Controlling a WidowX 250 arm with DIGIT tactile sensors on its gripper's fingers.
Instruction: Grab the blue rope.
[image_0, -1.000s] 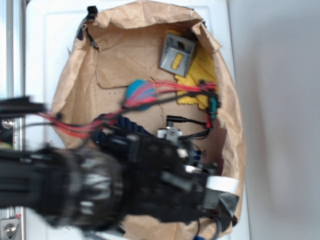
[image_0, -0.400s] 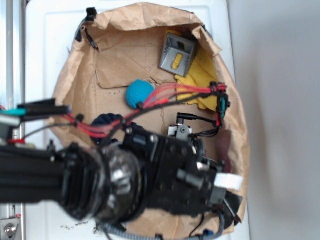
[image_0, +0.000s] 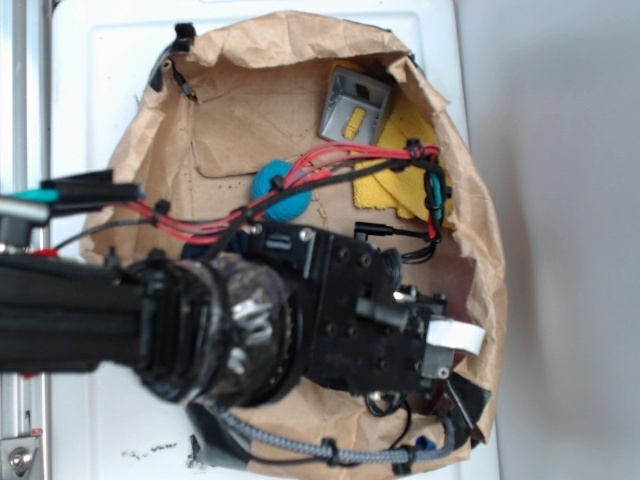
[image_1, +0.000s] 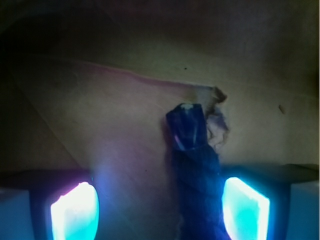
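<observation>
no readable text, labels, brands or numbers on anything in either view

Robot test bench, lab-type setup rather than a home. White tabletop with a bolted metal rail along the 9 o'clock edge; plain grey wall or floor at 3 o'clock. On the top sits a crumpled brown paper liner, folded up into a shallow bin and held with black clips at 11 o'clock. Inside, odd small props: a grey block and a yellow cloth at 1 o'clock, a teal ball near centre. Black arm with exposed red and black wiring fills 6 to 9 o'clock.
</observation>
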